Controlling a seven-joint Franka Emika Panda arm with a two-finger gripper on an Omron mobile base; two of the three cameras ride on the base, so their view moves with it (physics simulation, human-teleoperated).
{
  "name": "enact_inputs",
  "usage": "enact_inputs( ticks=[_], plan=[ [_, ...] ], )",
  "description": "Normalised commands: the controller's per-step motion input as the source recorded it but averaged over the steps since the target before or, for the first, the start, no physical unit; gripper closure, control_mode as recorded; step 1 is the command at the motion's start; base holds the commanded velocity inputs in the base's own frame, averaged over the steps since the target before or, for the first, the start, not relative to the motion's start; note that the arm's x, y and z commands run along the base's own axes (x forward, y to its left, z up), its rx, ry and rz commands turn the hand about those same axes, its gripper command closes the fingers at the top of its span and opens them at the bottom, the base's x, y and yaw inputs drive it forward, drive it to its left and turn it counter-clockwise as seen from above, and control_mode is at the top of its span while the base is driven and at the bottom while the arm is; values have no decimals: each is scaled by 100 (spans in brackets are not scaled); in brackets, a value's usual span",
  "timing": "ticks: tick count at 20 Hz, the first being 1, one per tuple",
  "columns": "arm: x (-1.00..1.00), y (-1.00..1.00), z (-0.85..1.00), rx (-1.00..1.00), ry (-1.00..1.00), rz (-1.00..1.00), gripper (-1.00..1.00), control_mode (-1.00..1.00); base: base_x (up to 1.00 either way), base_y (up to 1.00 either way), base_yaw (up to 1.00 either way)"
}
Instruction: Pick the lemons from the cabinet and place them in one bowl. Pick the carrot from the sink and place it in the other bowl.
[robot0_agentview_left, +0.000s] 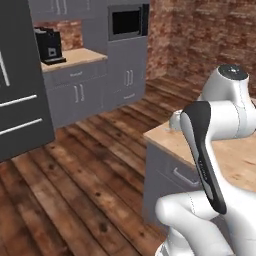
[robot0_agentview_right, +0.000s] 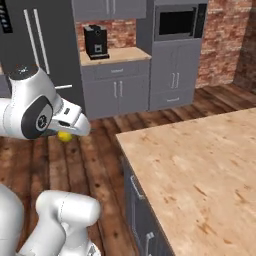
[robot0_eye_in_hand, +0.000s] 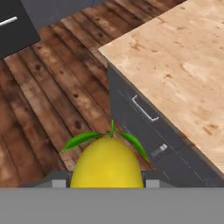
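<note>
A lemon (robot0_eye_in_hand: 106, 162) sits right in the claw (robot0_eye_in_hand: 106, 183), bright yellow, two green leaves fanning off its top, and the claw is clamped on it from both sides. In the hand view the fruit bulges up between the two grey finger tips (robot0_eye_in_hand: 58, 183), snug against them with no gap to speak of. From the right base view it's just a yellow dot (robot0_agentview_right: 64, 136) peeking out under the white hand, hanging in the air over the wooden floor (robot0_agentview_right: 100, 150), well clear of anything to rest on.

So where does that leave the job? One lemon is in hand and in transit, by the look of it, not yet delivered to any bowl. No bowl, second lemon, carrot or sink can be picked out from here, so whether any of those steps is done can't be told. My read: early going, with a lemon to drop off and most likely the carrot run to come.

Widening out, the pale wood tabletop (robot0_eye_in_hand: 183, 65) lies just ahead of the claw, its corner nearest, with grey drawer fronts (robot0_eye_in_hand: 144, 118) and silver pulls below it. Across the room stand grey cabinets (robot0_agentview_right: 120, 92), a coffee machine (robot0_agentview_right: 96, 42) on a far counter, and a built-in microwave (robot0_agentview_right: 177, 22) against brick.
</note>
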Motion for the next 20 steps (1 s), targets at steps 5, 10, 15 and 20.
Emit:
enact_inputs(
  ticks=[5,10,15,20],
  plan=[
    [0,0,0,0,0,0,100,100,-21,-11,-64],
    [0,0,0,0,0,0,100,100,-68,-18,-51],
    [0,0,0,0,0,0,100,100,-82,-34,-43],
    [0,0,0,0,0,0,100,100,-39,-36,-55]
  ],
)
